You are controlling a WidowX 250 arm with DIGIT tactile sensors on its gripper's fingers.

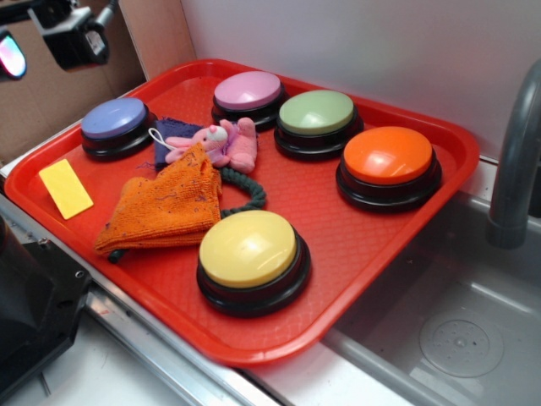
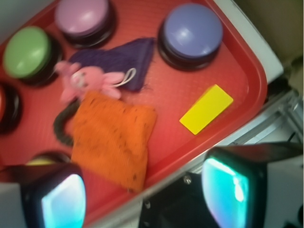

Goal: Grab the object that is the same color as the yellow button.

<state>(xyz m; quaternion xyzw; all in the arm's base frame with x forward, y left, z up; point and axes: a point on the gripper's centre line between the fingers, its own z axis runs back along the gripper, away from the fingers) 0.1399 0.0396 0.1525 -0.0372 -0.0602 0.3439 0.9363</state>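
The object, a small flat yellow block, lies on the red tray near its left rim, beside the orange knitted cloth. The yellow button stands at the tray's front; the wrist view shows only a sliver of it behind the left finger. My gripper hangs high above the tray's left edge, open, with nothing between its two wide-apart fingers. The block is ahead and slightly right of the fingers, well apart from them. In the exterior view one glowing finger pad shows at the top left corner.
Blue, pink, green and orange dome buttons ring the tray. A pink plush toy, a dark blue cloth and a green rope lie mid-tray. A sink and grey faucet are at right.
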